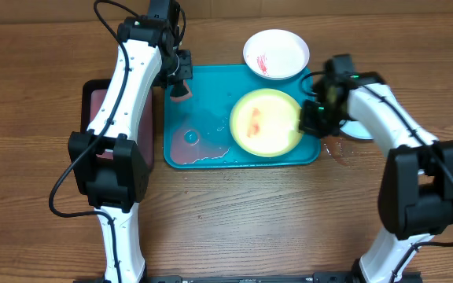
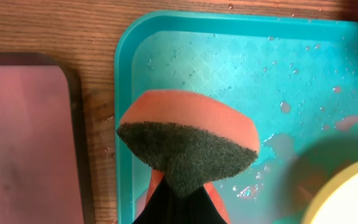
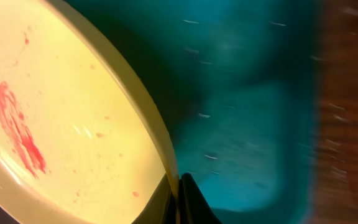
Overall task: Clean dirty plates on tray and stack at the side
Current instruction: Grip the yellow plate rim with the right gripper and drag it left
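The black tray (image 1: 94, 98) lies flat on the wooden surface (image 1: 38, 196) on my left side. Its pinkish inside is bare wherever I can see it, though the overhead view hides part of it. Just right of that tray's far right corner is the sponge (image 1: 181, 88). It has an orange body and a dark scouring face, and it is bent into an arch. A few water drops (image 2: 107, 149) dot the surface just beside the tray's right edge. A wet patch (image 1: 338, 149) glistens on the wood well to the tray's right.
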`<state>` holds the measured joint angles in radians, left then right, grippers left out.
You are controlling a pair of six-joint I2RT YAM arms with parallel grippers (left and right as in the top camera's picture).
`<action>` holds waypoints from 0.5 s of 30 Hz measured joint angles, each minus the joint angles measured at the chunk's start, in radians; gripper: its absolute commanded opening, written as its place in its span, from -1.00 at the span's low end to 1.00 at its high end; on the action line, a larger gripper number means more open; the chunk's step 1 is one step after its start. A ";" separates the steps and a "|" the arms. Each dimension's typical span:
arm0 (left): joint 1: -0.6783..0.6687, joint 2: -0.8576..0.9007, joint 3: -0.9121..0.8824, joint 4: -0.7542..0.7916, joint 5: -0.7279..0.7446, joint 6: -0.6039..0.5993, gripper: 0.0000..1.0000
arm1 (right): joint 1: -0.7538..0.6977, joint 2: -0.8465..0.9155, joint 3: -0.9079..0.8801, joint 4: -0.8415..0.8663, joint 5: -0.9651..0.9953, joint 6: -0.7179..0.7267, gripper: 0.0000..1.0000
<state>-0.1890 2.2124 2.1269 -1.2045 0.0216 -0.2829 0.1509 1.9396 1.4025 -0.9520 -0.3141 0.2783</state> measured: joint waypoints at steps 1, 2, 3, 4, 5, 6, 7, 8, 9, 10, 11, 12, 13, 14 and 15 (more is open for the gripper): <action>0.000 0.000 0.000 -0.003 0.000 0.000 -0.92 | 0.028 -0.004 0.002 0.025 -0.002 0.021 -0.93; 0.000 0.000 0.000 -0.004 0.000 0.000 -0.92 | 0.056 -0.006 0.003 0.048 -0.001 0.047 -0.93; 0.000 0.000 0.000 -0.004 0.001 0.000 -0.91 | 0.084 -0.007 0.005 0.074 0.005 0.075 -0.93; 0.000 0.000 0.000 -0.004 0.002 0.000 -0.91 | 0.117 -0.007 0.005 0.101 0.021 0.114 -0.93; 0.000 0.000 0.000 -0.005 0.005 0.000 -0.92 | 0.146 -0.007 0.005 0.122 0.040 0.151 -0.93; 0.000 0.000 0.000 -0.005 0.007 0.000 -0.92 | 0.170 -0.006 0.005 0.136 0.058 0.186 -0.93; 0.000 0.000 0.000 -0.008 0.010 0.000 -0.91 | 0.199 -0.006 0.005 0.158 0.079 0.226 -0.93; 0.000 0.000 0.000 -0.012 0.012 0.000 -0.92 | 0.218 -0.003 0.005 0.179 0.090 0.257 -0.93; 0.000 0.000 0.000 -0.017 0.012 0.000 -0.92 | 0.240 0.004 0.006 0.204 0.106 0.291 -0.93; 0.000 0.000 0.000 -0.023 0.013 0.000 -0.92 | 0.253 0.011 0.007 0.216 0.109 0.311 -0.93; 0.000 0.000 0.000 -0.030 0.013 0.000 -0.91 | 0.272 0.024 0.008 0.235 0.116 0.338 -0.93; 0.000 0.000 0.000 -0.037 0.015 0.000 -0.92 | 0.283 0.035 0.008 0.244 0.116 0.352 -0.93; 0.000 0.000 0.000 -0.044 0.016 0.000 -0.92 | 0.295 0.051 0.008 0.253 0.116 0.367 -0.92; 0.000 0.000 0.000 -0.049 0.016 0.000 -0.92 | 0.304 0.065 0.008 0.258 0.115 0.378 -0.87; 0.000 0.000 0.000 -0.055 0.016 0.000 -0.92 | 0.310 0.075 0.008 0.260 0.115 0.385 -0.78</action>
<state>-0.1890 2.2124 2.1269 -1.2598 0.0372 -0.2829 0.4606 2.0144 1.4101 -0.6918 -0.1993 0.6628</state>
